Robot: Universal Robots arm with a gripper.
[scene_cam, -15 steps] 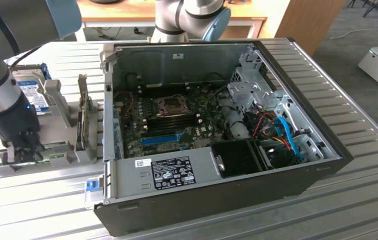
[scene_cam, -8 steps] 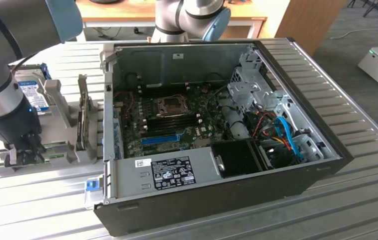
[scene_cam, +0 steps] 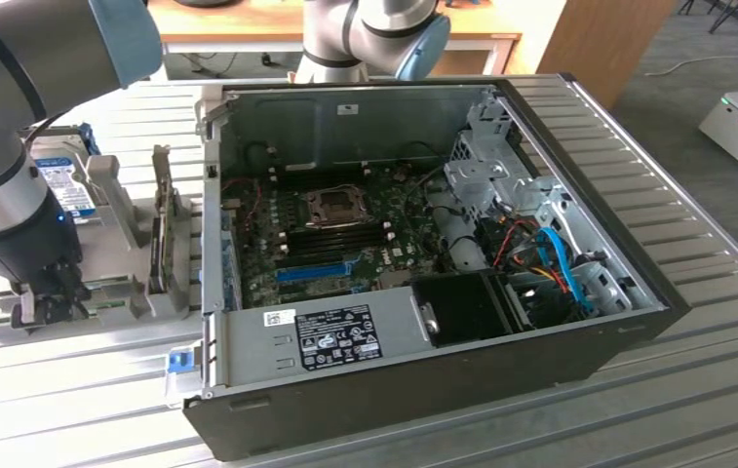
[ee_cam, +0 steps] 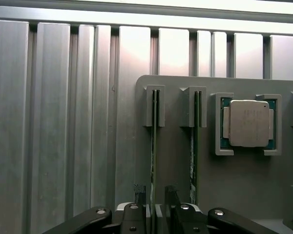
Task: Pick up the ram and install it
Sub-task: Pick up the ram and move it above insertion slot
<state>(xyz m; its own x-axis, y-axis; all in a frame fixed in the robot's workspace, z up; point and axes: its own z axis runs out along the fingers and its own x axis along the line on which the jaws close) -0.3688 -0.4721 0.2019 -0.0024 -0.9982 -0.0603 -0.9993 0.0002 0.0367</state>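
Mostly cropped, closed pincer point(ee_cam: 155, 196) grips edge-on ram point(ee_cam: 154, 141).

The ram point(ee_cam: 154, 146) — a thin green board — stands on edge in the slot nearest the gray holder's point(ee_cam: 176, 170) edge.

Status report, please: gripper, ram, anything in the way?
Gripper closed on the ram. Ram on edge in grey holder, not yet lifted. Second stick alongside, apart.

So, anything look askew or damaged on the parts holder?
Nothing stands out. The ram between the closed fingers and the second stick stand straight in the holder, the processor square in its nest.
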